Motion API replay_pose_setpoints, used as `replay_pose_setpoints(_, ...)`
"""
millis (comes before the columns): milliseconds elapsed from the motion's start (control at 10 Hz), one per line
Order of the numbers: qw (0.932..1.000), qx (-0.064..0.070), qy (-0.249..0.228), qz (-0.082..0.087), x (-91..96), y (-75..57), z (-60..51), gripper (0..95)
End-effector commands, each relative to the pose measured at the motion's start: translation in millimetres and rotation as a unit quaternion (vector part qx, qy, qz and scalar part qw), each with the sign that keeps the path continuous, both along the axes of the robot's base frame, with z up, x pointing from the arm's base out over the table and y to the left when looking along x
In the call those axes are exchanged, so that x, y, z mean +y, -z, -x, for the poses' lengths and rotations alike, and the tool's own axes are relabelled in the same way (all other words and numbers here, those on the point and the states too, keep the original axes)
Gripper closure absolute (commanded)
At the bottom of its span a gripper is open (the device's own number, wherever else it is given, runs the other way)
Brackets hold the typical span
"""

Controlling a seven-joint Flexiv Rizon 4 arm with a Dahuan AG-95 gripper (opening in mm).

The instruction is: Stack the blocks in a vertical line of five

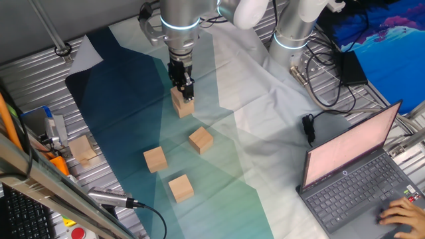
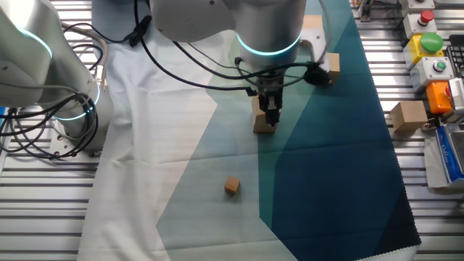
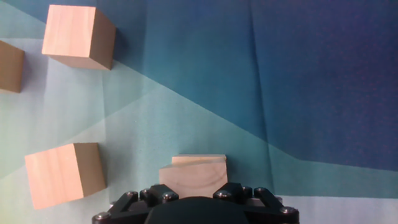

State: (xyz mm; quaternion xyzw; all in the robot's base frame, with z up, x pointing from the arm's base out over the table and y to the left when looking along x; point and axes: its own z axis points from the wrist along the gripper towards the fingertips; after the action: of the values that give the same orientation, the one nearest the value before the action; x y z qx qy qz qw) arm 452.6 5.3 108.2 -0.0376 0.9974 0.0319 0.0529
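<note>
My gripper [image 1: 182, 88] is open at a light-brown wooden block [image 1: 180, 97] that sits on top of a second block [image 1: 184, 108] on the blue-green cloth. In the hand view the upper block [image 3: 193, 179] fills the space between my jaws, and the lower block's edge [image 3: 200, 159] shows just beyond it. Three loose blocks lie nearer the front: one [image 1: 200, 140], one [image 1: 155, 159] and one [image 1: 180, 188]. In the other fixed view my gripper [image 2: 270, 114] stands over the stack [image 2: 264, 126].
A much smaller wooden cube [image 2: 232, 185] lies on the cloth. A paler block [image 1: 83, 149] sits off the cloth on the metal table. An open laptop [image 1: 358, 172] with a hand on it is at the right, and cables lie by the second arm's base [image 1: 292, 40].
</note>
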Motion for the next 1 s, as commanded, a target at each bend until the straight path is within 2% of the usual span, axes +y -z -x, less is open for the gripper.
replay_pose_setpoints(100,0.9999,0.014,-0.009,-0.001,0.6,-26.2,-8.1,19.0)
replay_pose_setpoints(300,0.9997,0.021,-0.012,-0.001,4.7,-43.4,-22.1,19.0)
replay_pose_setpoints(400,0.9996,0.027,-0.005,-0.001,10.0,-47.6,-29.3,57.0)
replay_pose_setpoints(500,0.9993,0.037,0.004,-0.001,18.3,-53.2,-40.1,76.0)
replay_pose_setpoints(600,0.999,0.044,0.011,0.001,24.2,-55.9,-48.5,76.0)
replay_pose_setpoints(700,0.9986,0.05,0.017,0.0,32.1,-56.9,-61.6,95.0)
replay_pose_setpoints(1000,0.9982,0.056,0.023,0.001,46.7,-51.8,-88.9,95.0)
